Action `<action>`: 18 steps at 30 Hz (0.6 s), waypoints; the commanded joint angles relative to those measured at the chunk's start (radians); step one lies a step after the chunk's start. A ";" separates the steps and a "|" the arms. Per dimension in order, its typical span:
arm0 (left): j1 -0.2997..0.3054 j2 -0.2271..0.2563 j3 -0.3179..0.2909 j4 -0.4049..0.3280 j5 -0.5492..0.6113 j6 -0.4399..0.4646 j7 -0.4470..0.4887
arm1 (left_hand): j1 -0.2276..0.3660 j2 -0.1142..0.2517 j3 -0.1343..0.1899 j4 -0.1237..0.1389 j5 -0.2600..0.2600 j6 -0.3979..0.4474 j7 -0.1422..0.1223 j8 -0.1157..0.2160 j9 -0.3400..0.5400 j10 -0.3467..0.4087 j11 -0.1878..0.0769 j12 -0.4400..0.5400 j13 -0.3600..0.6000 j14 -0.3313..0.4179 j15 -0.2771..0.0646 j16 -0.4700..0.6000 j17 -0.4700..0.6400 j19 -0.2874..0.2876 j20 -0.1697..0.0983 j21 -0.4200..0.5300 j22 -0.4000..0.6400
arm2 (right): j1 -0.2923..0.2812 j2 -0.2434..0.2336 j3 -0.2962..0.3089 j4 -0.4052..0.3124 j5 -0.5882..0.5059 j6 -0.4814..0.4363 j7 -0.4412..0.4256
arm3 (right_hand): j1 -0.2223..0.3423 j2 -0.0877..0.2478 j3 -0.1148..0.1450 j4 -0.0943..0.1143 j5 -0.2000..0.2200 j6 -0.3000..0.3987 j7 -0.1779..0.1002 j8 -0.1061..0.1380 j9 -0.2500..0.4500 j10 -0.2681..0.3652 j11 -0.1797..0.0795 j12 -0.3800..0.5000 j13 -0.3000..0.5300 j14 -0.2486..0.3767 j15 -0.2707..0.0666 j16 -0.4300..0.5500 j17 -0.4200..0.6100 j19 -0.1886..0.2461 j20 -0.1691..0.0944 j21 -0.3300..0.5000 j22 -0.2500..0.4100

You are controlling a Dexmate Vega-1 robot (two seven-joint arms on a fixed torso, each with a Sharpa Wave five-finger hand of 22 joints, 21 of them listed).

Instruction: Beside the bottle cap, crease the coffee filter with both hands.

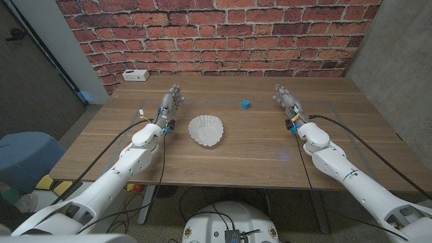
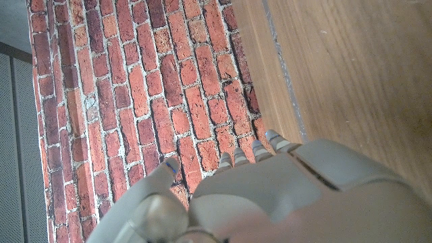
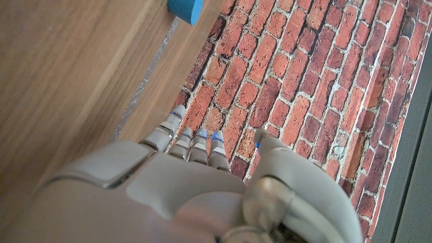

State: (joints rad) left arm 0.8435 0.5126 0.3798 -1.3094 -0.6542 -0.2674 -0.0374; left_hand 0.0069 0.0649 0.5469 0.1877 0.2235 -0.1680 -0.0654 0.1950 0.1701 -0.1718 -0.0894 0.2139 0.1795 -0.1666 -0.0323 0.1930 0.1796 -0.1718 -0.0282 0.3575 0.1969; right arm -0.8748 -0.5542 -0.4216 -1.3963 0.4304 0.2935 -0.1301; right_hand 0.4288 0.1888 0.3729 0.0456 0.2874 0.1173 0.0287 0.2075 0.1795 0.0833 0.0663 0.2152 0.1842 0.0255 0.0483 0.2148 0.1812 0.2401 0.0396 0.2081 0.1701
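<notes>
A white fluted coffee filter (image 1: 206,129) lies open on the wooden table (image 1: 229,169) near the middle. A small blue bottle cap (image 1: 246,104) stands behind it and to its right; the cap's edge (image 3: 185,9) also shows in the right wrist view. My left hand (image 1: 171,104) hovers edge-down above the table to the left of the filter, fingers stretched toward the wall, holding nothing. My right hand (image 1: 287,100) hovers the same way to the right of the cap, also holding nothing. Both hands are well apart from the filter. In the wrist views each hand's fingers (image 2: 256,152) (image 3: 192,138) point at the brick wall.
A white box (image 1: 136,75) sits at the table's far left corner by the brick wall (image 1: 216,34). A grey concrete wall (image 1: 398,74) stands to the right. Blue tape marks run along the table near my right arm (image 1: 337,158).
</notes>
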 commanded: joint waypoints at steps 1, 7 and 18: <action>0.009 0.007 0.004 -0.013 0.009 0.004 0.006 | 0.000 0.102 -0.008 -0.002 0.007 -0.190 0.007 0.009 0.005 -0.191 0.017 0.014 0.004 -0.211 0.002 0.011 0.001 -0.078 0.015 0.011 0.001 | -0.018 -0.049 -0.040 -0.087 -0.174 -0.040 -0.094 | 0.033 0.000 0.030 -0.020 -0.011 0.038 -0.006 0.011 0.002 0.028 0.004 0.006 0.003 0.038 0.011 0.011 0.001 0.014 0.019 0.008 0.006; 0.013 0.009 0.006 -0.016 0.007 0.005 -0.001 | 0.005 0.100 -0.011 -0.005 0.012 -0.167 0.009 0.005 0.005 -0.164 0.025 0.015 0.005 -0.192 0.002 0.006 -0.001 -0.067 0.018 0.012 0.000 | -0.024 -0.081 -0.059 -0.148 -0.252 -0.099 -0.117 | 0.051 0.002 0.045 -0.034 -0.019 0.048 -0.012 0.009 0.002 0.040 0.003 0.006 0.004 0.053 0.009 0.012 0.002 0.022 0.023 0.009 0.007; 0.029 0.020 0.007 -0.039 0.005 0.015 0.000 | 0.007 0.097 -0.013 -0.006 0.013 -0.160 0.011 0.002 0.005 -0.158 0.017 0.012 0.005 -0.184 0.002 0.004 -0.001 -0.061 0.018 0.012 -0.001 | -0.036 -0.145 -0.098 -0.269 -0.397 -0.208 -0.129 | 0.076 0.007 0.068 -0.049 -0.034 0.071 -0.022 0.008 0.003 0.068 -0.002 0.010 0.004 0.062 -0.004 0.011 0.005 0.029 0.017 0.009 0.007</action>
State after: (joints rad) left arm 0.8601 0.5245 0.3848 -1.3313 -0.6491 -0.2614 -0.0357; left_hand 0.0069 0.0649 0.5393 0.1802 0.2311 -0.1735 -0.0601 0.1965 0.1699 -0.1719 -0.0680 0.2272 0.1793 -0.1665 -0.0322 0.1975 0.1767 -0.1735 -0.0194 0.3677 0.1952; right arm -0.8974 -0.6290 -0.4744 -1.5329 0.1721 0.1776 -0.2336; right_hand 0.4915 0.1937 0.4294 -0.0028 0.2550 0.1752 0.0053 0.2153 0.1796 0.1396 0.0661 0.2154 0.1840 0.0753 0.0483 0.2223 0.1842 0.2594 0.0590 0.2081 0.1748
